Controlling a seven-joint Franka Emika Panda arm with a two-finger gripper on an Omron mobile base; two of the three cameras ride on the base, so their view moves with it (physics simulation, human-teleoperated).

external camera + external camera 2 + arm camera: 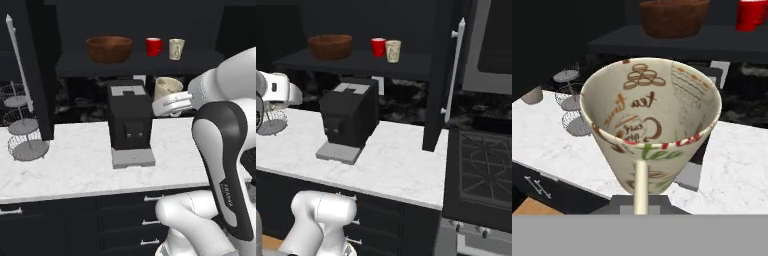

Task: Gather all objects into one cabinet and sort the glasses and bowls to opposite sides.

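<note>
In front of the coffee machine (pixel 130 122), my gripper (pixel 169 104), clamped on a cream mug (pixel 166 89), sits below the cabinet shelf (pixel 140 64).

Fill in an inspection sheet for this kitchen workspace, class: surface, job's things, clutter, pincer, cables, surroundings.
Surface: white marble counter, bare in front.
Job's things: wooden bowl, red mug and cream mug stand in a row on the open cabinet's dark shelf; a second cream mug with tea lettering is held in the air.
Clutter: black coffee machine; grey wire tiered basket at the counter's left.
Pincer: pincer shut on the second cream mug, below shelf level.
Cables: nothing seen.
Surroundings: cabinet door with white bar handle stands open; stove on the right; dark drawers below.
</note>
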